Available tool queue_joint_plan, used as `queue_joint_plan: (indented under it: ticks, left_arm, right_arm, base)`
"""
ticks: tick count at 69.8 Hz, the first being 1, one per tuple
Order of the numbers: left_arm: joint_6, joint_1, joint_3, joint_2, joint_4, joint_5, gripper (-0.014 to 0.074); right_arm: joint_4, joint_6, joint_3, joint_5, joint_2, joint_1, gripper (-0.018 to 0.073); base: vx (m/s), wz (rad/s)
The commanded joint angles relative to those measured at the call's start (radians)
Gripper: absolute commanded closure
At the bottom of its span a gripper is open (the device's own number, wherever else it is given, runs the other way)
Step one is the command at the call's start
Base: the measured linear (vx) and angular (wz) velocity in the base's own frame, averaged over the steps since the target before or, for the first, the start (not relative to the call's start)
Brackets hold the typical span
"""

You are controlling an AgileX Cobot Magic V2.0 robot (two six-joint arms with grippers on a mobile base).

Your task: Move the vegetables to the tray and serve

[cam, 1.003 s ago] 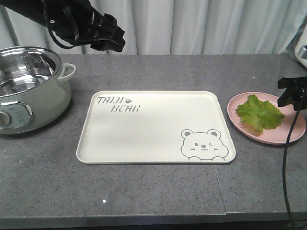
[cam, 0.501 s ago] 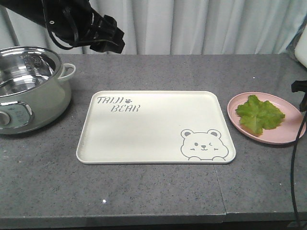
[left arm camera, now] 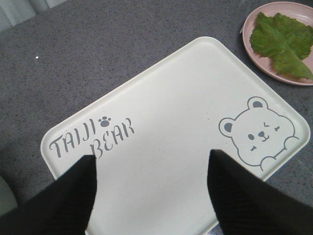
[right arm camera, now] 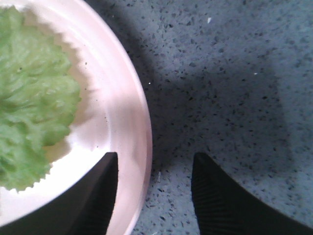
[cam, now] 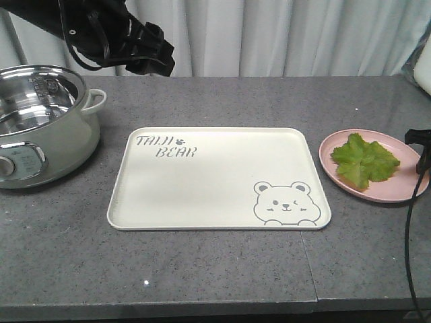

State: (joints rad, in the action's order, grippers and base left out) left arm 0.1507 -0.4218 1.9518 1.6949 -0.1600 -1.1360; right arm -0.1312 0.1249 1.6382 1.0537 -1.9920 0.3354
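Observation:
The vegetables are one crinkled green lettuce leaf (cam: pixel 364 160) lying on a round pink plate (cam: pixel 397 188) at the right. The cream tray (cam: pixel 215 182) with the bear drawing sits mid-counter with nothing on it. My right gripper (right arm camera: pixel 155 159) is open and low over the plate's (right arm camera: pixel 132 122) right rim, one finger over the plate and one over the counter, the leaf (right arm camera: pixel 29 93) to its left. In the front view it (cam: pixel 421 156) shows only at the frame edge. My left gripper (left arm camera: pixel 152 156) hangs open high above the tray (left arm camera: pixel 171 107); the leaf (left arm camera: pixel 283 41) shows far right. It (cam: pixel 151 57) is at the back left.
A pale green electric pot (cam: pixel 40 121) with a steel bowl stands at the left edge. A black cable (cam: pixel 407 249) hangs from the right arm down past the counter's front edge. A grey curtain closes the back.
The right gripper has shifted right and down, from above the plate to its right rim. The left arm, leaf and tray have not moved.

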Motion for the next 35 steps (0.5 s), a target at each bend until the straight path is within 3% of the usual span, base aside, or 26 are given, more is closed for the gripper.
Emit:
queue_joint_plan:
  ticks: [1, 20, 35]
  left_arm:
    - [-0.009, -0.004, 0.029, -0.045, -0.012, 0.048, 0.0136]
    - [-0.009, -0.004, 0.029, -0.045, -0.011, 0.048, 0.0136]
    - [-0.009, -0.004, 0.029, -0.045, -0.011, 0.048, 0.0136]
  right_arm:
    - [-0.012, 0.002, 0.03, -0.025, 0.037, 0.006, 0.021]
    - [-0.015, 0.002, 0.03, -0.022, 0.018, 0.006, 0.0236]
    - [-0.018, 0.007, 0.03, -0.022, 0.018, 0.006, 0.0464]
  base:
    - [0.0, 0.0]
    - [0.0, 0.0]
    - [0.0, 0.0]
